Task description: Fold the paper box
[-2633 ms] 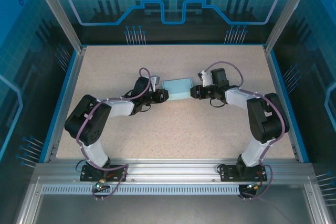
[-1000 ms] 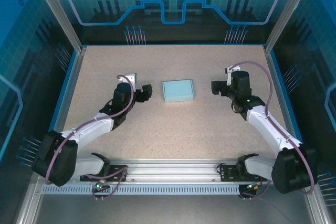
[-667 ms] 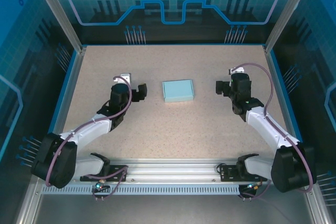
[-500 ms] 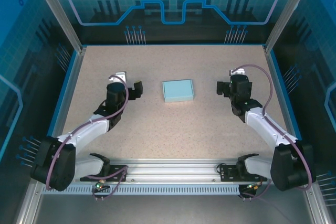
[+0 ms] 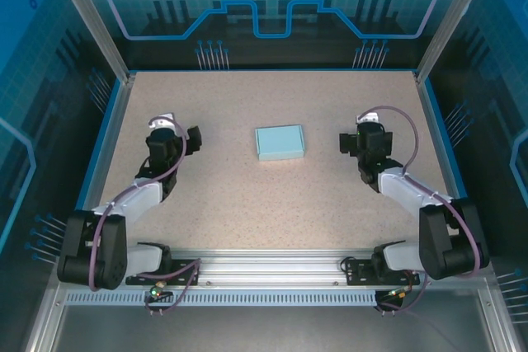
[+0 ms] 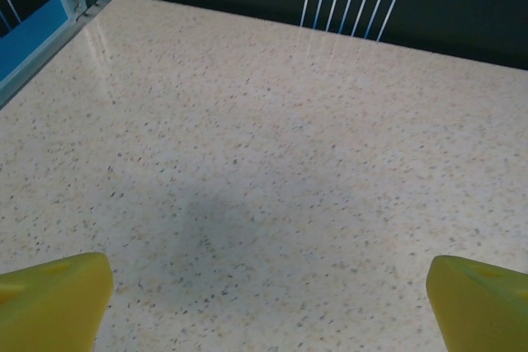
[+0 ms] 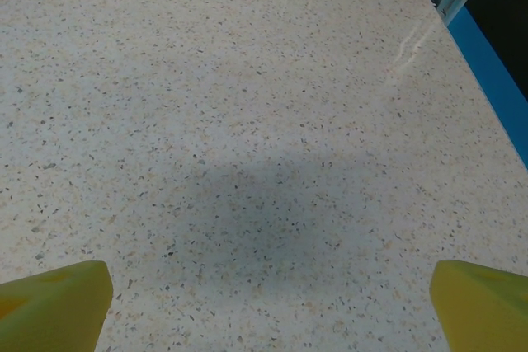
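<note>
While the paper box [image 5: 280, 142] sits closed mid-table [image 5: 272, 204], we see the left gripper [image 5: 188, 139] and right gripper [image 5: 350, 143] flanking it, well apart from it, both spread wide and empty.

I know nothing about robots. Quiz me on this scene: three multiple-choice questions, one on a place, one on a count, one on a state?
1. Where is the small light blue card box?
A) lifted in the air
B) on the speckled beige table, between the left gripper and right gripper, touching neither
C) against the far wall

2. How many boxes lie on the table?
A) one
B) two
C) three

3. Both grippers are:
A) shut
B) clamped on the box
C) open, empty

B: bare table lies on each side of it.
A: a single box shows.
C: the yellow fingertips stand wide apart over bare table.
</note>
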Controlling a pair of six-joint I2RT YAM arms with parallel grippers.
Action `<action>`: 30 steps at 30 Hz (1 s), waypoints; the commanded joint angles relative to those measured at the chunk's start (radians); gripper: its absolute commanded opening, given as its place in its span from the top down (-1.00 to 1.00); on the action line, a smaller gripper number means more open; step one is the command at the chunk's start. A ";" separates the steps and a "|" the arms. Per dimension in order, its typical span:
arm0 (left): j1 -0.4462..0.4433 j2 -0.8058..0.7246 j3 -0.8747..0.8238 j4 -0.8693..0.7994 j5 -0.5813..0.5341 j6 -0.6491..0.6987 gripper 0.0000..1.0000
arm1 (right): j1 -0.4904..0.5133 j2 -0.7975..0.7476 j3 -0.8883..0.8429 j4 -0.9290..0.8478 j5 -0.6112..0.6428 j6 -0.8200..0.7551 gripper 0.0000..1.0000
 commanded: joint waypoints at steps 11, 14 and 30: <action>0.041 0.107 -0.096 0.285 0.129 0.124 -0.98 | -0.015 0.109 -0.050 0.196 -0.034 -0.102 -1.00; 0.043 0.177 -0.126 0.398 0.158 0.134 -0.98 | -0.015 0.121 -0.042 0.191 -0.069 -0.124 -1.00; 0.047 0.276 -0.142 0.509 0.200 0.147 -0.98 | -0.097 0.138 -0.171 0.482 -0.284 -0.079 -1.00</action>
